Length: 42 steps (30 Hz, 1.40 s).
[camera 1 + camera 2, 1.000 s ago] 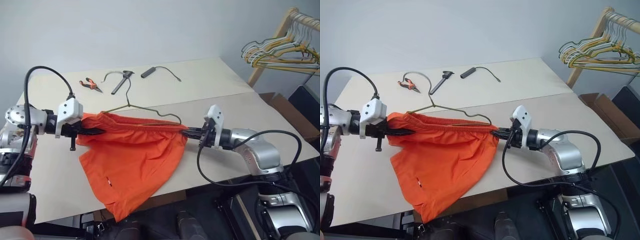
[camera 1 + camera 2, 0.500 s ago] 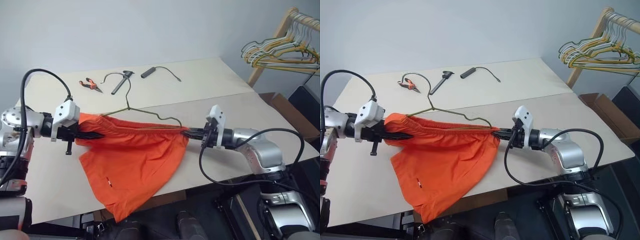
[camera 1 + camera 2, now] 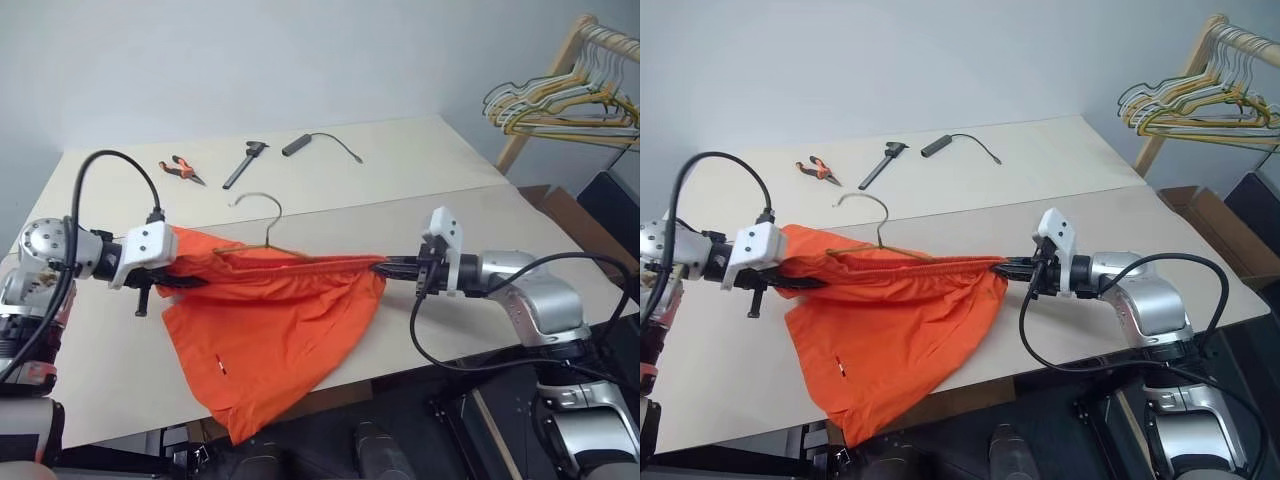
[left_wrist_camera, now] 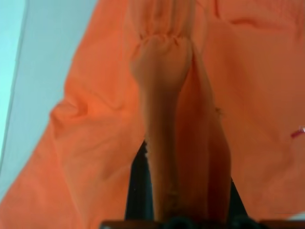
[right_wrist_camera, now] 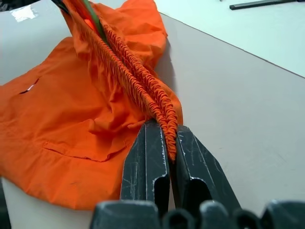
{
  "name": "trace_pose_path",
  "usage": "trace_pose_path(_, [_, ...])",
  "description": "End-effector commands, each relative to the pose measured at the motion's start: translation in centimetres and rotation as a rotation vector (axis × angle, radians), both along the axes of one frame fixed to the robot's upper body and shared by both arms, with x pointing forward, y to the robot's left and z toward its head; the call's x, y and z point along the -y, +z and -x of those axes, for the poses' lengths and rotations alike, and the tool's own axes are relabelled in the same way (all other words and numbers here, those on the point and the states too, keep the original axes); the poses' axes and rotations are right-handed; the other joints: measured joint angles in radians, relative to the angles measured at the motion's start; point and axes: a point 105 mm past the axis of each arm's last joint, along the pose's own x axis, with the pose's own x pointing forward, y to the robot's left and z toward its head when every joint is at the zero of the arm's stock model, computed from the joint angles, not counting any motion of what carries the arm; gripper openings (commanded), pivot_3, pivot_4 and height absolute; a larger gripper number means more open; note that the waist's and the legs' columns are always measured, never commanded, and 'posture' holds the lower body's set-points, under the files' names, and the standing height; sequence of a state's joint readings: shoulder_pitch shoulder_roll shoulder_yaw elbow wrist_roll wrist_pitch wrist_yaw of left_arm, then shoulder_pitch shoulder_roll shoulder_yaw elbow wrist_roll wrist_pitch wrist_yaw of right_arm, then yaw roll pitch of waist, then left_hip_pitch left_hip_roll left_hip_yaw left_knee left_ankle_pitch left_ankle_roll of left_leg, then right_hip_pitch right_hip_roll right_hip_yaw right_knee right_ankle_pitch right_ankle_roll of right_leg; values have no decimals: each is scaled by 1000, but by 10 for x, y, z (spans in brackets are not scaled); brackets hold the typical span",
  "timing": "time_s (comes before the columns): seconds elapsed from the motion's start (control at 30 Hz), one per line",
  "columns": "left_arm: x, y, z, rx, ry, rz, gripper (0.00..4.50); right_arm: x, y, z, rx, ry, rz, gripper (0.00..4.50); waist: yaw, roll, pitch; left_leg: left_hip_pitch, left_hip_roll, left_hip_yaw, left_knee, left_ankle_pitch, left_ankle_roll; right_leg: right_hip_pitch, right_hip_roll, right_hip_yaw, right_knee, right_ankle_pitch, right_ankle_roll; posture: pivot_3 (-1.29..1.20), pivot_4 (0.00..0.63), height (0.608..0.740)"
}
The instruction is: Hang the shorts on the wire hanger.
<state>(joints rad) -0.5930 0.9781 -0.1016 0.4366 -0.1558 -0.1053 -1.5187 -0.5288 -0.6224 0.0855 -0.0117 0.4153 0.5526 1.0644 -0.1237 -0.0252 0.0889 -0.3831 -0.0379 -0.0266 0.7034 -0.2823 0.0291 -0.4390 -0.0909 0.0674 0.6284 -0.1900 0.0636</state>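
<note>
The bright orange shorts point(image 3: 265, 330) hang stretched by their gathered waistband between my two grippers, above the table point(image 3: 450, 190); one leg droops over the table's front edge. My left gripper point(image 3: 185, 278) is shut on the waistband's left end, its fingers wrapped in orange fabric point(image 4: 164, 119). At the other end my right gripper point(image 3: 388, 266) is shut on the waistband, which is pinched between the black fingers point(image 5: 147, 162). The wire hanger point(image 3: 265, 215) pokes its hook and neck up out of the waistband left of the middle; its arms lie along or inside the band.
Orange-handled pliers point(image 3: 181, 168), a black tool point(image 3: 243, 162) and a black cabled piece point(image 3: 320, 142) lie at the table's far side. A wooden rack with bunched hangers point(image 3: 565, 95) stands at the far right, a cardboard box point(image 3: 575, 225) below it.
The hanger has sunk into the waistband: its triangle stood above the band before, now only hook and neck rise out. My left gripper has dropped a little and the band is pulled straighter.
</note>
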Motion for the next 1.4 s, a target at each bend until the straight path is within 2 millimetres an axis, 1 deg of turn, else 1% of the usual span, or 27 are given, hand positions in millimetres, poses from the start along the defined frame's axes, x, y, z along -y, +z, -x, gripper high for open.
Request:
trace_pose_path(0.03, [-8, 5, -3, 23, 30, -42, 0, 0, 21, 1, 102, 3, 34, 25, -2, 0, 0, 0, 0, 0, 0, 0, 0, 0, 0, 0, 0, 0, 0, -108, 61, 740])
trace_pose_path(0.1, [2, 6, -8, 34, 13, -18, 0, -12, 23, 7, 120, 40, 40, 25, -1, 0, 0, 0, 0, 0, 0, 0, 0, 0, 0, 0, 0, 0, 0, -111, 60, 740])
trace_pose_path(0.17, [12, 7, -14, 43, 4, 7, 0, -19, 27, 14, 134, 79, 33, 668, 2, 0, 0, 0, 0, 0, 0, 0, 0, 0, 0, 0, 0, 0, 0, -117, 58, 740])
trace_pose_path(0.2, [15, 8, -16, 44, 3, 14, 0, -21, 29, 17, 139, 92, 31, 900, 3, 0, 0, 0, 0, 0, 0, 0, 0, 0, 0, 0, 0, 0, 0, -119, 58, 740])
trace_pose_path(0.27, [18, 9, -18, 47, 2, 18, 0, -21, 30, 20, 144, 103, 36, 1627, 3, 0, 0, -1, 0, 0, 0, 0, 0, 0, 0, 0, 0, 0, 0, -124, 58, 740])
trace_pose_path(0.5, [23, 12, -27, 71, 6, 37, 0, -10, 27, 22, 151, 63, 66, 4133, -1, 0, 0, -1, 0, 0, 0, 0, 0, 0, 0, 0, 0, 0, 0, -136, 53, 740])
trace_pose_path(0.53, [24, 12, -27, 72, 5, 37, 0, -9, 28, 22, 156, 57, 65, 4445, -3, 0, 0, -1, 0, 0, 0, 0, 0, 0, 0, 0, 0, 0, 0, -136, 53, 740])
trace_pose_path(0.57, [24, 12, -27, 70, 1, 35, 0, -7, 30, 21, 169, 48, 67, 4481, -4, 0, 0, 0, 0, 1, 0, 0, 0, 0, 0, 0, 0, 0, 0, -136, 53, 740])
trace_pose_path(0.67, [25, 10, -24, 58, -22, 24, 0, -7, 47, 15, 214, 31, 56, 4481, -6, 0, 0, 0, 0, 1, 0, 0, 0, 0, 0, 0, 0, 0, 0, -136, 53, 740])
trace_pose_path(0.73, [25, 10, -24, 58, -29, 11, 0, -15, 61, 15, 248, 51, 42, 4481, -9, 0, 0, 0, 0, 1, 0, 0, 0, 0, 0, 0, 0, 0, 0, -138, 46, 740])
trace_pose_path(0.83, [25, 11, -24, 64, -34, 5, 0, -38, 74, 16, 273, 107, 29, 4481, -13, 0, 0, 0, 0, 1, 0, 0, 0, 0, 0, 0, 0, 0, 0, -138, 41, 740])
trace_pose_path(1.07, [29, 18, -24, 62, -44, 53, 0, -100, 75, 1, 241, 162, 33, 4481, -34, 0, -4, -1, 0, 0, 0, 0, 0, 0, -1, 0, 1, 0, 0, -134, 39, 740])
trace_pose_path(1.17, [29, 18, -23, 59, -49, 55, 0, -118, 70, -3, 225, 190, 37, 3914, -40, 0, -4, -1, -1, -1, 0, 0, 0, -1, -1, 0, 1, 0, 0, -126, 40, 740])
trace_pose_path(1.27, [28, 19, -22, 60, -46, 59, 0, -127, 66, -5, 222, 206, 50, 2866, -41, 0, -4, -1, -1, -2, 0, 0, 0, -1, -1, -1, 1, 0, 0, -116, 41, 740])
trace_pose_path(1.33, [28, 19, -21, 60, -44, 61, 0, -128, 66, -6, 218, 215, 43, 2217, -43, 0, -4, -2, -2, -2, 0, 0, 0, -2, -2, -1, 1, 0, 0, -113, 42, 740])
trace_pose_path(1.4, [26, 18, -21, 61, -41, 59, 0, -128, 67, -6, 218, 221, 34, 1438, -45, 0, -4, -2, -2, -3, 0, 0, 0, -2, -2, -1, 2, 0, 0, -107, 42, 740])
